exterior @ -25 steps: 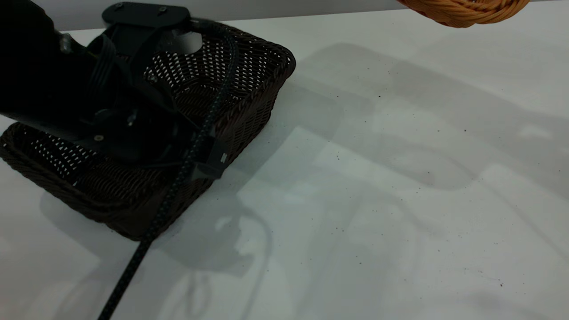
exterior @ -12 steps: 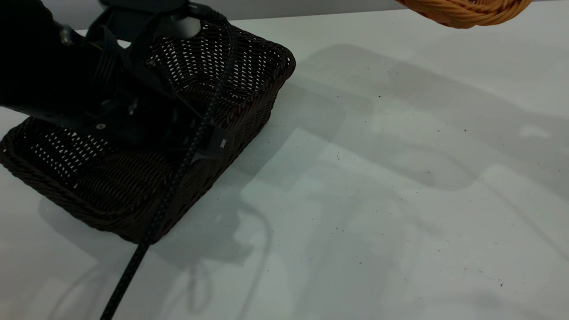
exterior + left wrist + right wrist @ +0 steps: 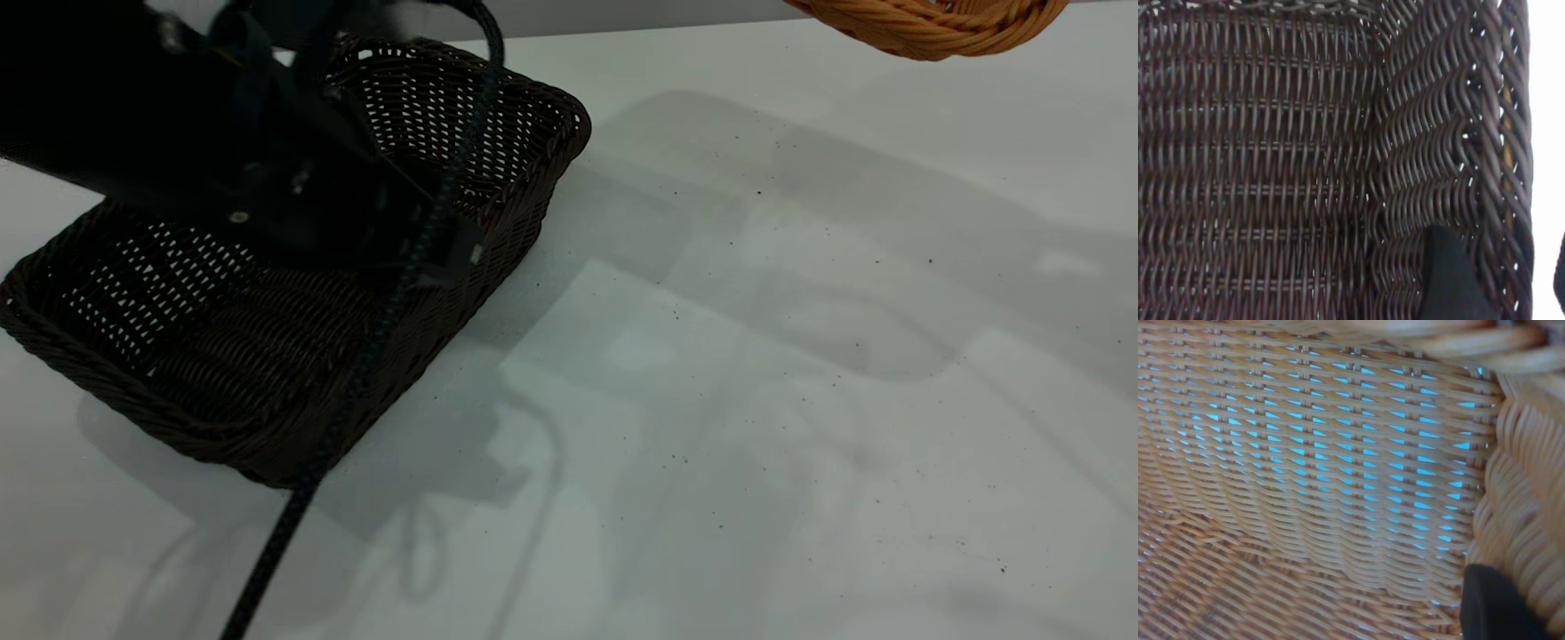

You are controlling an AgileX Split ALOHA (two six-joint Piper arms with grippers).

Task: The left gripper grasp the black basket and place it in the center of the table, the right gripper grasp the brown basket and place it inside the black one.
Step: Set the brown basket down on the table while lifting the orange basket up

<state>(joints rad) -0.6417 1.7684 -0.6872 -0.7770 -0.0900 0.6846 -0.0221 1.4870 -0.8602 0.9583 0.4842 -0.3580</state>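
The black basket (image 3: 267, 302) sits on the white worktop (image 3: 756, 400) at the exterior view's left, its far rim partly hidden by the left gripper (image 3: 293, 191), which hangs over the basket's interior with its black cable (image 3: 356, 382) trailing across the near wall. In the left wrist view one finger (image 3: 1448, 280) lies inside the basket wall (image 3: 1438, 133) and the other is only a sliver outside the rim, so the gripper straddles the wall; whether it is clamped cannot be told. The brown basket (image 3: 929, 22) is cut off at the top edge. The right gripper shows only one fingertip (image 3: 1491, 607) against the brown weave (image 3: 1325, 453), its state unclear.
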